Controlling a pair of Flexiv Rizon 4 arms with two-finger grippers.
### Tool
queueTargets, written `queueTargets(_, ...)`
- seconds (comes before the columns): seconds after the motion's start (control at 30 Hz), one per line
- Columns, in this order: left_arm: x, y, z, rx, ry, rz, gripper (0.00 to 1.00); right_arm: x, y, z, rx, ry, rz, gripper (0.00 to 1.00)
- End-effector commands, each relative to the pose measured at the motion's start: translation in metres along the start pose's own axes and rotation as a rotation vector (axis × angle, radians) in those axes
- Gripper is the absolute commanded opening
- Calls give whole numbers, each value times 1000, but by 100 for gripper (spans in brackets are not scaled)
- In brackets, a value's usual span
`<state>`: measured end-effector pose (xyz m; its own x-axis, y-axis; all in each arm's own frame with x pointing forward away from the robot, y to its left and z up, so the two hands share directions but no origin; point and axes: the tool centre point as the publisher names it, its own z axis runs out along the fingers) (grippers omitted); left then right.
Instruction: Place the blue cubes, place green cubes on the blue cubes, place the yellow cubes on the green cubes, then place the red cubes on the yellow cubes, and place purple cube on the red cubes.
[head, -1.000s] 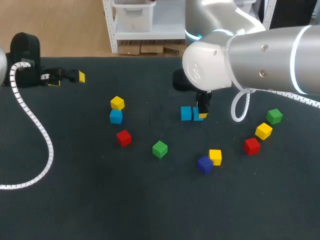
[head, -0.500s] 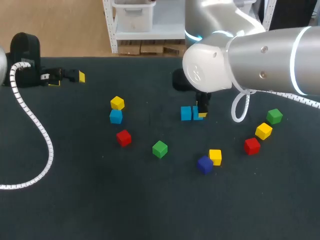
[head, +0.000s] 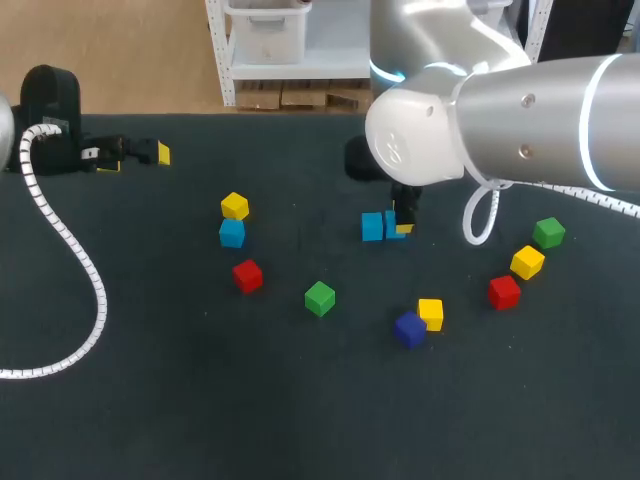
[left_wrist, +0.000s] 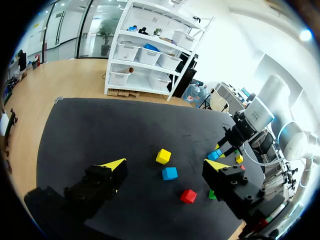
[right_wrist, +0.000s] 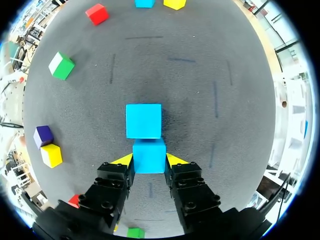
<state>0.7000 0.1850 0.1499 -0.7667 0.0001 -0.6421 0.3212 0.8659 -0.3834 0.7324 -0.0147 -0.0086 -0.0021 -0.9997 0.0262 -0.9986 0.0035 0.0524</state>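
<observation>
In the head view, your right arm (head: 520, 120) enters from the right and holds the right gripper (head: 400, 229) low over the middle of the dark fabric-covered table (head: 200, 400). The gripped light-blue cube (head: 390, 224) is mostly hidden behind the fingers and appears to sit directly against the second light-blue cube (head: 372, 226). To the left, the third light-blue cube (head: 232, 233) lies just in front of the left yellow cube (head: 235, 206). The left red cube (head: 247, 275) and the left green cube (head: 320, 298) lie nearer the camera. The dark purple cube (head: 408, 329) touches the middle yellow cube (head: 431, 313). On the right, the right red cube (head: 504, 292), the right yellow cube (head: 527, 262) and the right green cube (head: 548, 232) form a loose diagonal row. The left gripper (head: 136, 158) sits at the far left of the table, well apart from every cube. In the left wrist view, the left gripper's fingers stand wide apart with nothing between them. In the right wrist view, both yellow tips press on opposite sides of the gripped light-blue cube, so the right gripper is closed on it. That cube's far face touches the second light-blue cube just ahead.
</observation>
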Motion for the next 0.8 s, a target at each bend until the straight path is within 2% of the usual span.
queueTargets(0.03,0,0,0,0,0,0,100,1,-1,4,2,-4,1,9)
queueTargets(0.07,0,0,0,0,0,0,100,1,-1,4,2,-4,2,10)
queueTargets(0.17,0,0,0,0,0,0,100,0,-1,4,2,-4,1,22)
queueTargets(0.27,0,0,0,0,0,0,100,0,-1,4,5,-4,3,77)
queueTargets(0.3,0,0,0,0,0,0,100,0,-1,4,6,-5,4,100)
queueTargets(0.8,0,0,0,0,0,0,100,5,-4,-4,22,-15,20,100)
